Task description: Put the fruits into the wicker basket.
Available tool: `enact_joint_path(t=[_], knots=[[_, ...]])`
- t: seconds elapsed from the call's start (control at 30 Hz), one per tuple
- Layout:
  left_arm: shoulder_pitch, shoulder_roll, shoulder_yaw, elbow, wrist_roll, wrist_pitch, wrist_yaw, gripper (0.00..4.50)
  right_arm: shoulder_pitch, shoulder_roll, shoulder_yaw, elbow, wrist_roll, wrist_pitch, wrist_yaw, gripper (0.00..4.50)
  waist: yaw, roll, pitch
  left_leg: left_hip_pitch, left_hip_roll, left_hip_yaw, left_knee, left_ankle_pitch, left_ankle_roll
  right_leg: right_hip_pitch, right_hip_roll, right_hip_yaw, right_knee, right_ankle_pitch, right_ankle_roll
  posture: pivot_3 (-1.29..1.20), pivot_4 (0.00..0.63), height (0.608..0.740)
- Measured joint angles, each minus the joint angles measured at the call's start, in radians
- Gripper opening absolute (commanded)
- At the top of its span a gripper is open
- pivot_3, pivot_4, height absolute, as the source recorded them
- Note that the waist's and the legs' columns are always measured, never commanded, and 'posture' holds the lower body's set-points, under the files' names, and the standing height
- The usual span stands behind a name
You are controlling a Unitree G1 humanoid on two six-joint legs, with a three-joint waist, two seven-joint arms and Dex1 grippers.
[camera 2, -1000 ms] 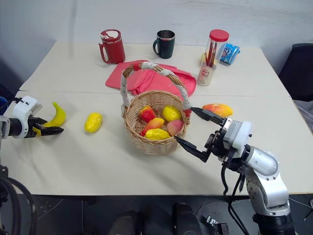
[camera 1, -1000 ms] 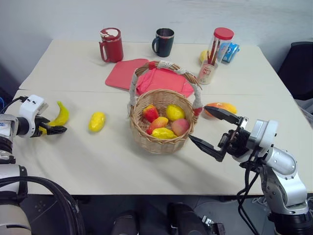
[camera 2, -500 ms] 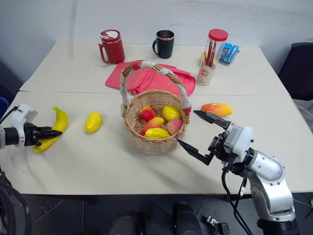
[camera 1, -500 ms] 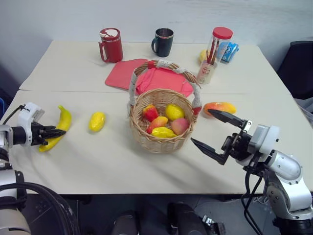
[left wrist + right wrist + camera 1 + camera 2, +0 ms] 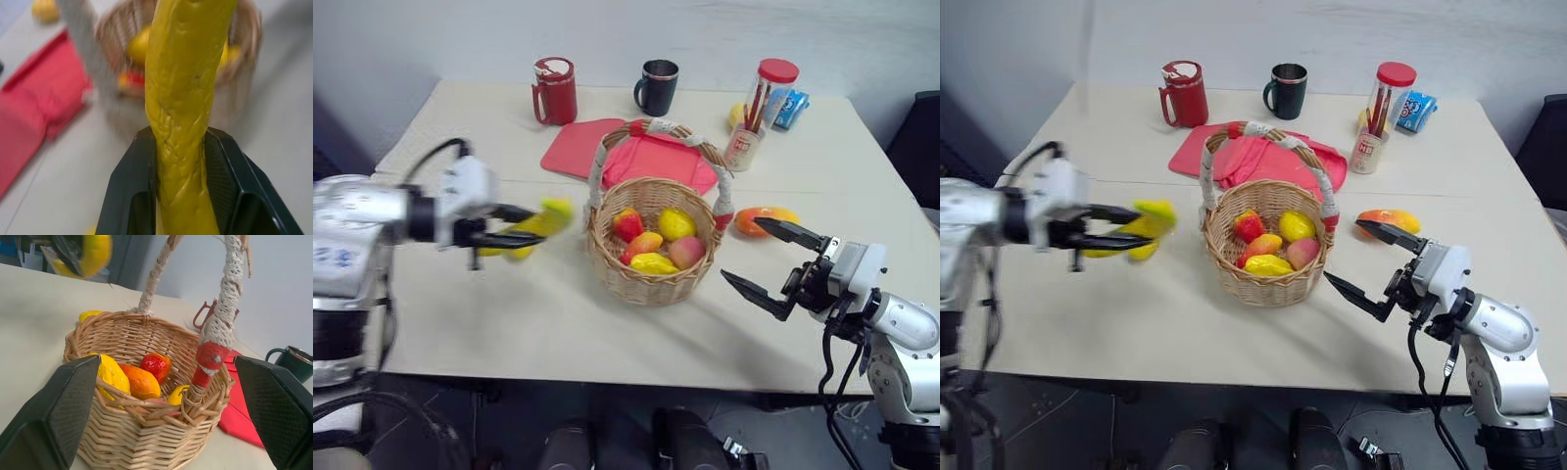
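Now the left end effector (image 5: 524,227) is clamped on the long curved yellow banana (image 5: 183,112), its two black fingers (image 5: 134,196) pressing the fruit from both sides. A second ago those fingers stood apart beside the banana as it lay on the pale table (image 5: 558,323) near the left edge; since then they have shut on it, lifted it clear of the table and swung it toward the middle, so that it now hangs in the air just beside the left rim of the round tan wicker basket (image 5: 651,284). The left wrist view looks along the banana straight at the basket, with its white-and-red wrapped handle (image 5: 656,132) rising ahead.

The small yellow oval fruit sits behind the moving hand and cannot be made out clearly. The basket already holds several red, orange and yellow fruits.

The right end effector (image 5: 770,262) has barely shifted; its fingers are spread wide and hold nothing, at the right side of the basket. The orange-red-yellow oval mango (image 5: 762,218) lies on the table just behind it.

For the task, the banana is picked up and probably only needs carrying over the rim and letting go; the oval fruit and the mango remain outside.
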Motion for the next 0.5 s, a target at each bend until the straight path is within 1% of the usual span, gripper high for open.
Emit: enact_joint_path(t=[0.03,0.07,0.17,0.23,0.27,0.33,0.37,0.4,0.43,0.5], knots=[[-0.026,-0.028,-0.016,-0.011,0.000,0.039,0.031,1.03,0.001,-0.001,0.000,-0.005,0.000,0.008,-0.003,4.50,0.000,0.000,0.000,0.000,0.000,0.000,0.000,0.000,0.000,0.000,0.000,0.000,0.000,0.000,0.000,0.00,0.150,0.740],[-0.071,-0.086,-0.032,-0.013,0.002,0.107,0.095,1.03,0.014,-0.007,-0.002,-0.022,0.001,0.027,-0.014,4.50,-0.003,0.000,0.000,0.000,0.000,0.001,0.000,0.000,0.000,0.000,0.001,0.000,0.000,0.000,0.000,0.00,0.150,0.740],[-0.115,-0.164,-0.075,-0.001,0.011,0.192,0.183,1.03,0.034,-0.009,-0.005,-0.073,0.002,0.066,-0.041,4.50,-0.011,0.002,0.001,0.002,0.000,0.000,-0.001,0.000,-0.001,0.000,0.003,0.000,0.000,0.000,0.000,0.00,0.150,0.740],[-0.126,-0.213,-0.107,0.018,0.024,0.220,0.223,1.72,0.053,-0.009,-0.012,-0.108,0.002,0.090,-0.068,4.50,-0.009,0.002,0.001,0.001,0.000,-0.001,-0.001,0.000,-0.002,-0.001,0.003,-0.001,-0.001,0.000,0.000,0.00,0.150,0.740],[-0.130,-0.230,-0.127,0.031,0.029,0.224,0.231,1.90,0.068,-0.009,-0.018,-0.125,0.002,0.101,-0.080,4.50,-0.006,0.002,0.001,0.001,0.000,-0.001,-0.001,0.000,-0.002,-0.001,0.003,-0.001,-0.001,0.000,0.000,0.00,0.150,0.740],[-0.133,-0.239,-0.164,0.051,0.038,0.229,0.231,2.58,0.106,-0.009,-0.021,-0.157,0.002,0.112,-0.099,4.50,-0.004,0.003,0.002,0.001,0.000,-0.001,0.000,0.000,-0.002,-0.001,0.003,-0.001,-0.003,0.000,0.000,0.00,0.150,0.740],[-0.133,-0.238,-0.170,0.054,0.041,0.231,0.230,2.83,0.118,-0.009,-0.021,-0.164,0.002,0.116,-0.103,4.50,-0.004,0.003,0.002,0.001,0.000,-0.001,0.000,0.000,-0.002,-0.001,0.003,-0.001,-0.004,0.000,0.000,0.00,0.150,0.740],[-0.133,-0.238,-0.169,0.054,0.041,0.228,0.230,3.22,0.130,-0.009,-0.022,-0.167,0.001,0.119,-0.108,4.50,-0.004,0.003,0.002,0.001,0.000,-0.001,0.000,0.000,-0.002,-0.001,0.002,0.000,-0.004,0.000,0.000,0.00,0.150,0.740],[-0.134,-0.238,-0.164,0.054,0.039,0.224,0.230,3.49,0.139,-0.009,-0.024,-0.167,0.001,0.120,-0.111,4.50,-0.005,0.003,0.002,0.001,0.000,0.000,0.000,0.000,-0.002,-0.001,0.002,0.000,-0.004,0.000,0.000,0.00,0.150,0.740],[-0.129,-0.238,-0.140,0.051,0.025,0.199,0.224,3.49,0.149,-0.009,-0.028,-0.167,0.001,0.118,-0.113,4.50,-0.006,0.003,0.002,0.001,0.000,-0.001,0.000,0.000,-0.002,-0.001,0.003,-0.001,-0.004,0.000,0.000,0.00,0.150,0.740]])
